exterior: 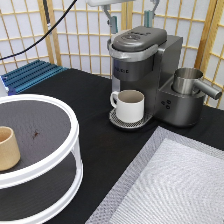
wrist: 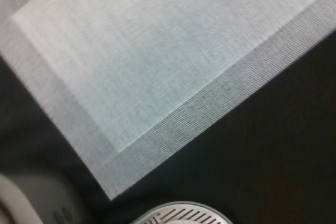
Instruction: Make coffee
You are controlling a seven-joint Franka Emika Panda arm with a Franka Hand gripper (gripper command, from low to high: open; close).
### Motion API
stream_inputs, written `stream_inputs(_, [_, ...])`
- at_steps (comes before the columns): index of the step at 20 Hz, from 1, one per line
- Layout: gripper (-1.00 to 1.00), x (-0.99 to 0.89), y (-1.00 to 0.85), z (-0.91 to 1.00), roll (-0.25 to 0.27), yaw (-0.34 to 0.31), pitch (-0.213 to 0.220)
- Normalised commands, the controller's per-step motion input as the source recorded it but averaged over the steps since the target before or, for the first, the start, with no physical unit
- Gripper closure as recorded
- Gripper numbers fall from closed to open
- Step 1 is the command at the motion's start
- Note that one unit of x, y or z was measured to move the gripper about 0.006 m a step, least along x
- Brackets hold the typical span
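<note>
Above the coffee machine (exterior: 142, 60), tool (exterior: 130, 21) spread, seemingly empty.

Only a small part of the robot is showing at the exterior view's top edge. The gripper (exterior: 129, 21) is showing a white body, cut off by the frame, and two slim grey-green fingers (exterior: 113, 22) hanging from it. A black cable (exterior: 47, 30) is running beside it

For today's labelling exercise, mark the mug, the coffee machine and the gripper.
mug (exterior: 131, 106): exterior view, front of its white wall.
coffee machine (exterior: 137, 41): exterior view, its closed lid.
gripper (exterior: 129, 21): exterior view, open, between fingertips above the machine.
</note>
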Motion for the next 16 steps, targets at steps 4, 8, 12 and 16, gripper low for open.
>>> stream_inputs(4, [-1.00,-0.02,0.00,0.00,0.008,0.375,0.053])
stream_inputs(8, [-1.00,-0.04,0.00,0.01,0.007,0.375,0.075])
stream_inputs(12, [-1.00,-0.09,0.06,0.19,-0.001,0.347,0.102])
stream_inputs(16, [-1.00,-0.10,0.28,0.42,0.013,0.100,0.075])
